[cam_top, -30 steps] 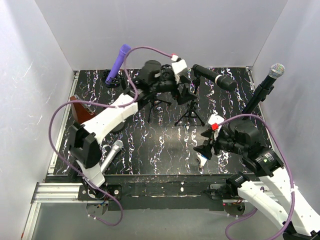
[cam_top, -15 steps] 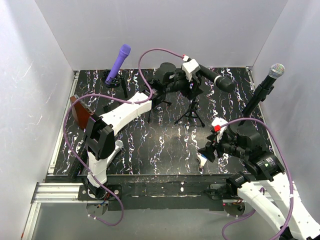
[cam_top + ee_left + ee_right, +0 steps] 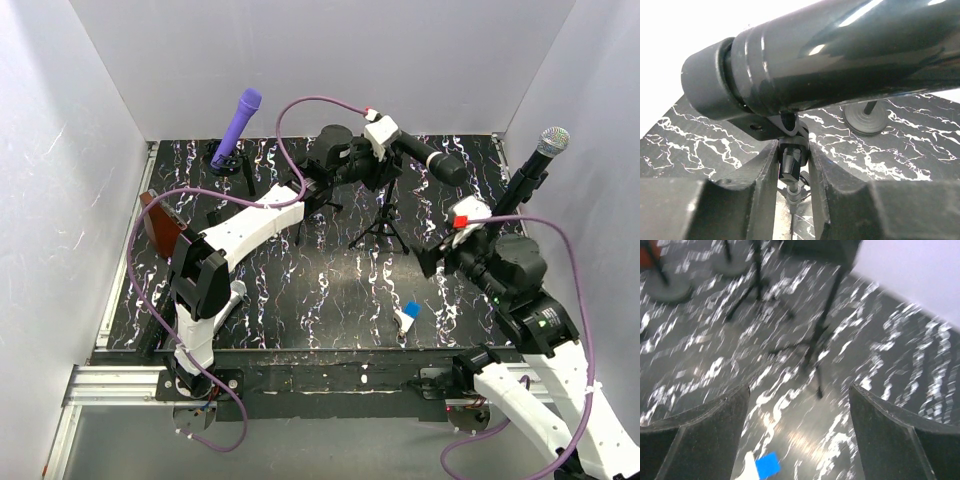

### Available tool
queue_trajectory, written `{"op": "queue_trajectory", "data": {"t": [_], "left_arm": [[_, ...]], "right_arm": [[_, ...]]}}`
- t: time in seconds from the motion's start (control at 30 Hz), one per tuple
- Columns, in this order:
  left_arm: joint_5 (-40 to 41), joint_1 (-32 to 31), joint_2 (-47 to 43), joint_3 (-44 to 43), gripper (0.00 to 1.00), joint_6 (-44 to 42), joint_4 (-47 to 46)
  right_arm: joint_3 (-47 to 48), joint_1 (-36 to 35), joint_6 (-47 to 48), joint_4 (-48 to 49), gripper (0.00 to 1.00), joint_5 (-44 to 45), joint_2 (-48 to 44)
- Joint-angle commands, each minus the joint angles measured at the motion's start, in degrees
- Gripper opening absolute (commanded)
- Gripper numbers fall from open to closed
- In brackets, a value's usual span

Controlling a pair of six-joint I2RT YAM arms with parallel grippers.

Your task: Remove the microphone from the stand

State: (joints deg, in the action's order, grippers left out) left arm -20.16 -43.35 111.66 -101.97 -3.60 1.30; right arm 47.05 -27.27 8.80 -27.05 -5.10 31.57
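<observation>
At the far left edge of the marbled table (image 3: 330,300) I saw a brown block (image 3: 160,228). Behind it a purple microphone (image 3: 243,118) stood tilted on a round base, and a silver microphone (image 3: 236,292) lay flat near the left arm's base. The left arm reached to the back middle, where the left gripper (image 3: 383,170) sat under the black microphone (image 3: 432,159). On the left wrist camera its fingers (image 3: 760,175) were pinched tight on the stand (image 3: 790,162), at the swivel neck just below the clip. The black microphone lay in that clip right above them, its tail end pointing left. Farther right, a small blue-and-white tag (image 3: 407,314) lay on the table near the front edge. The right gripper (image 3: 430,262) hung above the table near the tripod legs but apart from them, jaws spread wide with nothing between them; its wrist view was blurred. At the far right a silver-headed microphone (image 3: 553,140) leaned on its own post by the wall.
</observation>
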Motion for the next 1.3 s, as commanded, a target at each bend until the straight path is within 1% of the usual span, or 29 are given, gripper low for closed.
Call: {"op": "queue_trajectory", "data": {"t": [0.0, 0.03, 0.07, 0.1, 0.17, 0.37, 0.67, 0.77, 0.93, 1.03, 1.13, 1.2, 1.23, 1.27], "left_arm": [[1.09, -0.15, -3.29, -1.12, 0.19, -0.45, -0.51], [1.00, -0.15, -3.11, -1.12, 0.16, -0.36, -0.60], [1.09, -0.15, -3.02, -1.04, 0.10, -0.36, -0.77], [1.18, -0.15, -2.94, -0.86, 0.06, -0.19, -0.86], [1.35, -0.15, -2.76, -0.95, 0.00, 0.08, -0.95], [0.74, -0.15, -3.02, -1.30, 0.00, 0.43, 0.02], [-0.49, -0.15, -2.59, -1.65, 0.00, 0.26, 1.16], [-0.84, -0.07, -2.41, -2.26, 0.00, 0.17, 1.77], [-1.63, -0.07, -2.14, -2.70, 0.00, 0.08, 3.09], [-1.28, -0.15, -2.23, -2.27, 0.00, 0.26, 3.09], [-1.02, -0.07, -2.15, -2.18, 0.00, 0.34, 2.92], [-0.41, -0.06, -2.06, -2.18, 0.00, 0.43, 3.01], [0.12, -0.06, -1.97, -2.26, 0.00, 0.52, 3.09], [0.82, -0.06, -1.88, -2.35, 0.00, 0.69, 3.18]], "right_arm": [[8.66, 0.37, 0.78, 14.82, 0.88, 9.41, 1.91], [9.98, 0.37, 0.78, 15.27, 0.88, 8.54, 2.35], [10.78, 0.37, 0.70, 15.71, 0.88, 7.66, 2.79], [11.39, 0.37, 0.35, 16.15, 0.88, 7.39, 2.97], [11.93, 0.37, -0.27, 16.85, 0.89, 8.09, 3.84], [11.40, 0.63, -0.10, 22.38, 0.89, 11.17, 5.07], [12.89, 0.99, -2.47, 28.80, 0.90, 8.45, 7.36], [13.25, 1.07, -3.17, 30.56, 0.88, 6.95, 8.68], [14.12, 1.25, -3.35, 33.20, 0.85, 8.35, 10.26], [15.26, 1.43, -2.91, 33.29, 0.77, 10.46, 11.40], [16.14, 1.78, -3.35, 33.20, 0.63, 10.56, 11.67], [17.02, 2.04, -3.52, 32.33, 0.47, 9.42, 11.67], [17.46, 2.13, -3.79, 31.71, 0.37, 9.15, 11.58], [17.99, 2.22, -4.05, 31.01, 0.23, 8.80, 11.32]]}}
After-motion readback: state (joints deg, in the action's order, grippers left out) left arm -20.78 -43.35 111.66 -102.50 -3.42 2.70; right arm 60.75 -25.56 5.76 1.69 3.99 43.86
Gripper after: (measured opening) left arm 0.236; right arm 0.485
